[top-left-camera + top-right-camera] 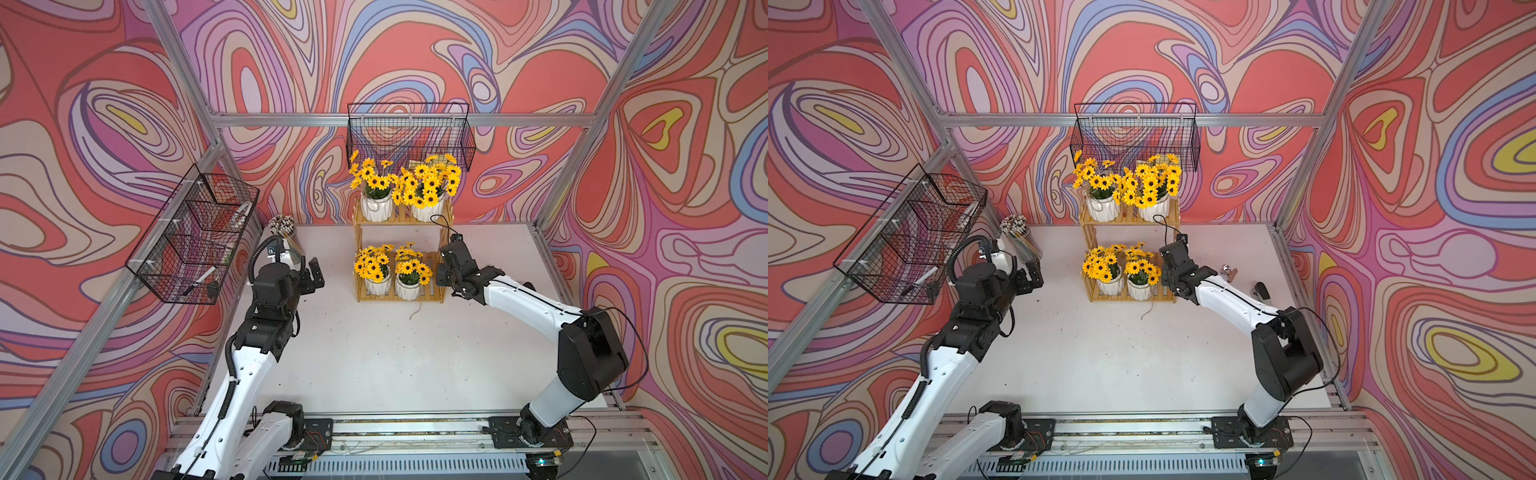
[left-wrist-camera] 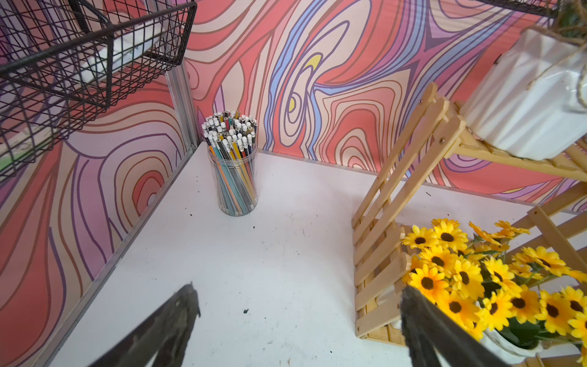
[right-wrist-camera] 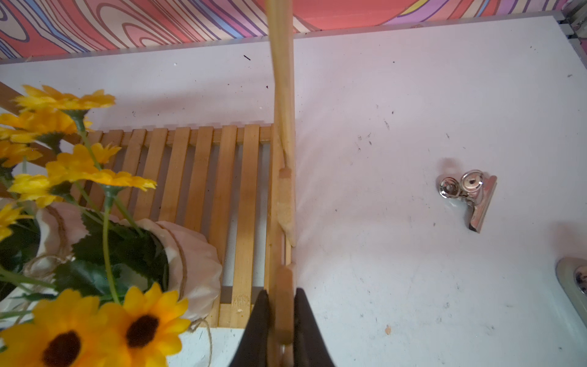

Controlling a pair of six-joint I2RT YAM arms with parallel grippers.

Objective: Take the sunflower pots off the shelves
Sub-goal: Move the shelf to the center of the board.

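Where the shelves (image 1: 400, 297) stand at the back of the white tabletop (image 1: 374, 353), against the patterned wall, we find all four sunflower pots on them, upright. On the upper tier the upper-left pot (image 1: 376, 209) and the upper-right pot (image 1: 426, 212) sit side by side, their yellow blooms mingling. On the lower tier the lower-left pot (image 1: 377, 285) and the lower-right pot (image 1: 407, 289) stand just beside each other, and bare slats lie between them and the right end of the rack.

We see the right gripper (image 3: 282, 297) low at that right end. In the right wrist view its two dark jaws are closed on a wooden piece of the end frame, and the wood fills the gap between them. The lower-right pot, wound with twine, is near this gripper but apart from it.

The left gripper (image 2: 298, 305) hangs over the tabletop to the left of the shelves, its jaws spread wide above bare surface. In the top views it is near the rack's left end and clear of it.

A clear cup of pencils (image 2: 236, 178) stands in the back left corner of the tabletop. A metal binder clip (image 3: 470, 197) lies to the right of the shelves, well apart from them. A loose strand of twine (image 1: 415, 309) lies just in front of the rack. One black wire basket (image 1: 409, 133) hangs on the back wall above the upper blooms, and a second wire basket (image 1: 195, 232) hangs on the left wall.
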